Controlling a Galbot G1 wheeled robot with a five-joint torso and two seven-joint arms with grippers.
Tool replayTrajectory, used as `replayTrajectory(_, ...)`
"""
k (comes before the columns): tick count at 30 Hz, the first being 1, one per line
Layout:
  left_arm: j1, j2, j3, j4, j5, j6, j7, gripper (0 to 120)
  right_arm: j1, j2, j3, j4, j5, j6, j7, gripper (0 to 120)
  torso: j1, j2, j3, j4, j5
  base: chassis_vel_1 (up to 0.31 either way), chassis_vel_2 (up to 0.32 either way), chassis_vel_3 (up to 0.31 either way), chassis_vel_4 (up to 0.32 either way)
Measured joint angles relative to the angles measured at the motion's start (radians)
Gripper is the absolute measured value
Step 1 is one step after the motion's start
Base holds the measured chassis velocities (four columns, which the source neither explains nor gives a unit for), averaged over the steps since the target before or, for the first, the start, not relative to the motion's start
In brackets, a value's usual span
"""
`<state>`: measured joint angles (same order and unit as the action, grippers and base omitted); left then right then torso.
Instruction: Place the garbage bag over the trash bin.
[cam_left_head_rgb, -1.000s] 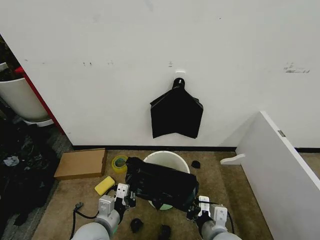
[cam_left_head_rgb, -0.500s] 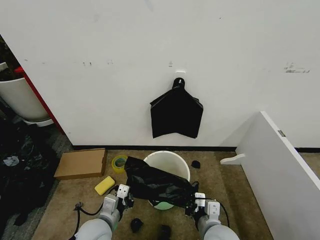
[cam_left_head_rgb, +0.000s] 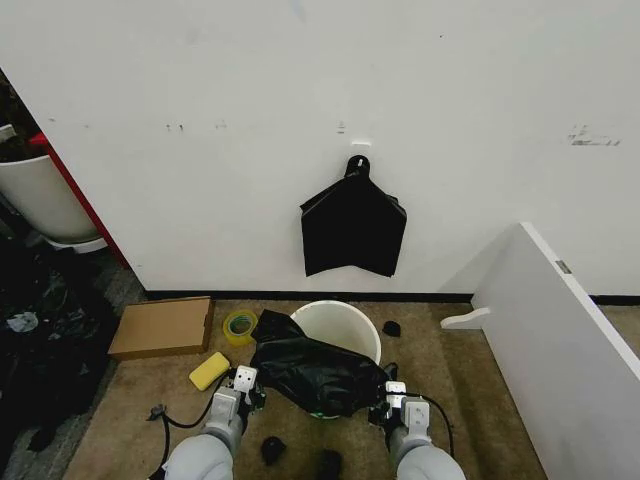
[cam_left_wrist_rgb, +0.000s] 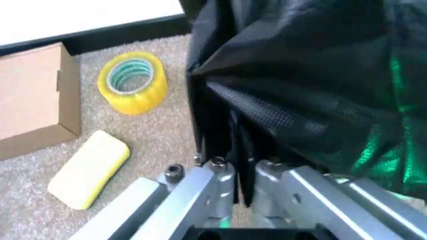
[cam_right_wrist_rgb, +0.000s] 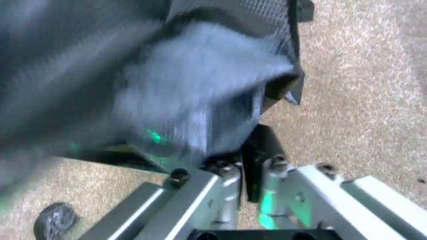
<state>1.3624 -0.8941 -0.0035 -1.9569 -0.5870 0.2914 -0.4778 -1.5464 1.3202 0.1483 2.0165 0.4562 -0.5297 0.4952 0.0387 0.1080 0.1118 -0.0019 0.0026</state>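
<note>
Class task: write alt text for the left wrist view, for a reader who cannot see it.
The left gripper pinches an edge of the glossy black garbage bag above beige carpet. Beside it lie a yellow tape roll, a yellow sponge and a cardboard box.

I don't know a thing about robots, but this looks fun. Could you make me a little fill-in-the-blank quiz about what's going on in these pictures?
1. Both the left gripper and the right gripper are shut on the thin, glossy ____ plastic garbage bag.
2. The bag is draped across the near side of the round ____ plastic trash bin.
3. On the carpet beside the flat cardboard box lies a roll of ____ tape.
4. A flat black bundle hangs on the ____ behind the bin.

Missing words: black; white; yellow; wall
</note>
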Motion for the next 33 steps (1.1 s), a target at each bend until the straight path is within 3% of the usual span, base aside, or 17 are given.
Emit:
replayTrajectory(9, 0.072, 0.034, -0.077, -0.075, -0.008, -0.003, -0.010, 34, -0.177, -0.067, 0.010, 0.098, -0.130, 0.070, -0.059, 33, 0.000, 0.000, 0.000, 0.0001, 0.0000, 0.000, 0.000, 0.000, 0.000)
replayTrajectory(10, 0.082, 0.043, -0.082, -0.089, -0.013, -0.002, -0.031, 41, -0.214, -0.077, 0.015, 0.113, -0.165, 0.091, -0.077, 41, 0.000, 0.000, 0.000, -0.0003, -0.0001, 0.000, 0.000, 0.000, 0.000)
replayTrajectory(13, 0.102, 0.050, -0.086, -0.102, -0.016, -0.001, -0.049, 48, -0.241, -0.090, 0.019, 0.124, -0.201, 0.120, -0.094, 50, 0.000, 0.000, 0.000, -0.0002, 0.0000, 0.000, 0.000, 0.000, 0.000)
replayTrajectory(17, 0.166, 0.058, -0.098, -0.121, -0.016, -0.024, -0.058, 66, -0.271, -0.106, 0.040, 0.129, -0.263, 0.196, -0.121, 65, 0.000, 0.000, 0.000, 0.0001, 0.0000, 0.000, 0.000, 0.000, 0.000)
replayTrajectory(19, 0.186, 0.058, -0.102, -0.122, -0.017, -0.045, -0.063, 74, -0.277, -0.111, 0.053, 0.139, -0.267, 0.205, -0.123, 75, 0.000, 0.000, 0.000, 0.0002, 0.0000, 0.000, 0.000, 0.000, 0.000)
replayTrajectory(21, 0.190, 0.058, -0.103, -0.122, -0.018, -0.050, -0.066, 77, -0.278, -0.112, 0.058, 0.144, -0.265, 0.206, -0.124, 75, 0.000, 0.000, 0.000, 0.0001, 0.0000, 0.000, 0.000, 0.000, 0.000)
replayTrajectory(25, 0.181, 0.056, -0.106, -0.107, -0.034, -0.069, -0.078, 95, -0.297, -0.123, 0.103, 0.188, -0.220, 0.208, -0.130, 94, 0.000, 0.000, 0.000, 0.0001, -0.0001, 0.000, 0.000, 0.000, 0.000)
replayTrajectory(33, 0.200, 0.087, -0.130, -0.153, -0.096, -0.077, -0.082, 100, -0.362, -0.129, 0.125, 0.306, -0.183, 0.220, -0.204, 100, 0.000, 0.000, 0.000, 0.0000, 0.0000, 0.000, 0.000, 0.000, 0.000)
